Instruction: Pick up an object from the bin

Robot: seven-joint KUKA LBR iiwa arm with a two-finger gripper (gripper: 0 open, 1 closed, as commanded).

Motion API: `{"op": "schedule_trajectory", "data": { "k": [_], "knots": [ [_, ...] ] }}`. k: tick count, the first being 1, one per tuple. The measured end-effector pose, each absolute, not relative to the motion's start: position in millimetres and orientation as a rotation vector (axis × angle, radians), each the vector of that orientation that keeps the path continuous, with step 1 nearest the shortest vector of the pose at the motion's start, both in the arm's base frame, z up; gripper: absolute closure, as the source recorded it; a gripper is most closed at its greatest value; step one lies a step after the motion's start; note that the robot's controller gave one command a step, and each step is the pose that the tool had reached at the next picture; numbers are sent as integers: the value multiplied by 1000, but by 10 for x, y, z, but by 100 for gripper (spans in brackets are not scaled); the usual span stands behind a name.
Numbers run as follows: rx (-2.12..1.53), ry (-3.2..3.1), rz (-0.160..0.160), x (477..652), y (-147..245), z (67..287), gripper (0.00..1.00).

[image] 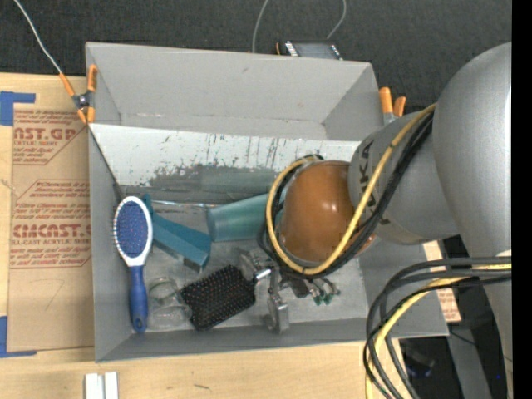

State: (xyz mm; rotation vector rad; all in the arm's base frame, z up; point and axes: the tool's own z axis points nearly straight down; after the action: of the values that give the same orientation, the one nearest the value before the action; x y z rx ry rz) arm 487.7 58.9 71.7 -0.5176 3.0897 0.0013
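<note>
- One gripper [278, 299], lower centre of frame, sits mostly hidden beneath the orange cover [316, 210]; whether clenched or released cannot be told.
- Black brush [218, 296] lies just left of it; contact unclear.
- Teal cup [241, 217], centre, partly covered.

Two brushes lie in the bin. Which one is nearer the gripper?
The black brush, near the bin's lower edge, just left of the gripper. The blue-handled brush with the white-rimmed oval head lies farther off, along the left wall.

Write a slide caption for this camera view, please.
Robot arm low in a grey bin, beside a black brush; blue hairbrush and teal cup nearby.
</note>
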Motion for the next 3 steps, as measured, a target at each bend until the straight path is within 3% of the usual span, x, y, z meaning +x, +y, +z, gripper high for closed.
{"op": "schedule_trajectory", "data": {
  "k": [1,2,3],
  "knots": [
    [-581,3073,-7,4909,1318,733,0],
    [-576,3061,1,4934,1331,752,100],
    [-614,3041,3,4920,1323,751,100]
  ]
}}
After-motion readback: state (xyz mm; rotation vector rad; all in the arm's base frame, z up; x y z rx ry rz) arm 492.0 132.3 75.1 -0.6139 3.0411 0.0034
